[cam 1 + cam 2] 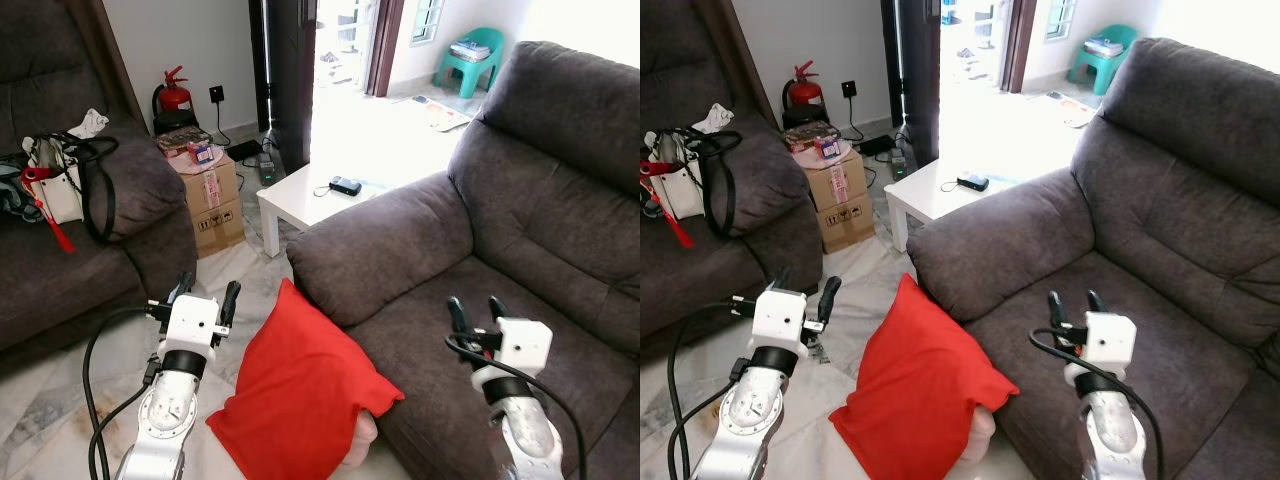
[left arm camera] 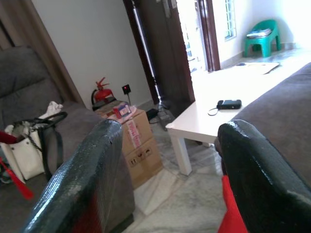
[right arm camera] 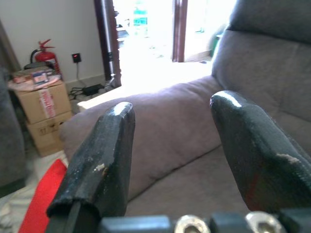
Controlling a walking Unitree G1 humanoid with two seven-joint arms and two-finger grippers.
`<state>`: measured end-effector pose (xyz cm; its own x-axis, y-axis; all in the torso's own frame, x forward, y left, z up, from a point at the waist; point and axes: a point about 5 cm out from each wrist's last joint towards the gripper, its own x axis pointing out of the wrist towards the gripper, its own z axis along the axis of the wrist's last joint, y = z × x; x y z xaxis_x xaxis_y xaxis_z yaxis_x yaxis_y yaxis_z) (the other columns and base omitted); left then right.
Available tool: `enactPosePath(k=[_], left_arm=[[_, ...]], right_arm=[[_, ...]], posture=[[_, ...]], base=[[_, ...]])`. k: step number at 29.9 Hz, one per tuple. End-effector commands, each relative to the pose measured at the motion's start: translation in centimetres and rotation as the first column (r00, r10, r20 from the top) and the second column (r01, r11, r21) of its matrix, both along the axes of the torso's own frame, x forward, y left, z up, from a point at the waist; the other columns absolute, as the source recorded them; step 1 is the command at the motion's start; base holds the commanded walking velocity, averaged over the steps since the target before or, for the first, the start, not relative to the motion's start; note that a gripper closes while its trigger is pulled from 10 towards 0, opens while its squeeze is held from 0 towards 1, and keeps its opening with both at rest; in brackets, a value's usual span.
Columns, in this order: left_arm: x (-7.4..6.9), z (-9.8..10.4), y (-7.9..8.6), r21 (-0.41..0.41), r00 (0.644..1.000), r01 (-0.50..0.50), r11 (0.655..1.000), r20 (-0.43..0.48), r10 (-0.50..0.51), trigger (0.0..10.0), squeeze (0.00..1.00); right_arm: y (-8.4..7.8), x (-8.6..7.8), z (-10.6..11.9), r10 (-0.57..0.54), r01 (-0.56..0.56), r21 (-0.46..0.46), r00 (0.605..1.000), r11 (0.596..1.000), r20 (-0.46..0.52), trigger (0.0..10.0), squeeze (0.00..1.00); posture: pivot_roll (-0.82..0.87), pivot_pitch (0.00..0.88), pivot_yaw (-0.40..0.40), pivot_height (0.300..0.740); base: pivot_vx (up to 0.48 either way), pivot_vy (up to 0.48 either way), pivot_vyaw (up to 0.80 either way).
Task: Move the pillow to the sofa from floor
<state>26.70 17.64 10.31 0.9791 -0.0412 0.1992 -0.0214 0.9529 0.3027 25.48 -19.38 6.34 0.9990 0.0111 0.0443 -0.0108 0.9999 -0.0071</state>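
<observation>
**Pillow on the floor, nothing gripped**

Far left: a second couch (image 1: 60, 250) with a white bag (image 1: 55, 180), then stacked boxes (image 1: 212, 205). Left gripper (image 1: 204, 296) raised over the floor, fingers apart and empty, just beside the pillow's upper corner. Red pillow (image 1: 300, 400) standing on its edge on the tiles, leaning against the front of the sofa (image 1: 480, 260). Right gripper (image 1: 477, 312) poised above the seat cushion, fingers also parted, holding nothing. Likely at the very start: grasp, lift and placement on the seat all left to do.
</observation>
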Motion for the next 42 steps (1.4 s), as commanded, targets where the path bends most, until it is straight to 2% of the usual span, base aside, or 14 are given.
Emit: enactPosePath(k=[1,7,26,42], left_arm=[[0.0,0.1,0.5,0.003,1.000,-0.020,1.000,-0.010,0.020,10.0,0.00],[0.3,0.4,0.5,-0.013,0.999,-0.034,0.999,-0.016,0.033,10.0,0.00],[0.7,0.6,0.3,-0.019,0.999,-0.042,0.999,-0.029,0.042,10.0,0.00],[0.8,0.4,-0.1,-0.025,0.998,-0.041,0.999,-0.043,0.040,10.0,0.00]], right_arm=[[0.1,0.1,0.3,-0.001,0.001,-0.002,1.000,1.000,-0.002,10.0,0.00],[0.2,0.2,0.5,0.016,-0.016,-0.021,1.000,1.000,-0.022,10.0,0.00],[0.9,0.7,1.2,0.060,-0.061,-0.035,0.997,0.998,-0.041,10.0,0.00],[0.7,1.1,1.7,0.065,-0.067,-0.056,0.997,0.996,-0.030,10.0,0.00]], posture=[[0.00,0.000,-0.054,0.740],[-0.01,0.000,-0.048,0.740],[0.00,0.000,-0.054,0.638],[-0.01,0.000,-0.065,0.638]], base=[[0.000,0.000,0.00],[0.000,0.000,0.00],[0.000,0.000,0.00],[0.000,0.000,0.00]])
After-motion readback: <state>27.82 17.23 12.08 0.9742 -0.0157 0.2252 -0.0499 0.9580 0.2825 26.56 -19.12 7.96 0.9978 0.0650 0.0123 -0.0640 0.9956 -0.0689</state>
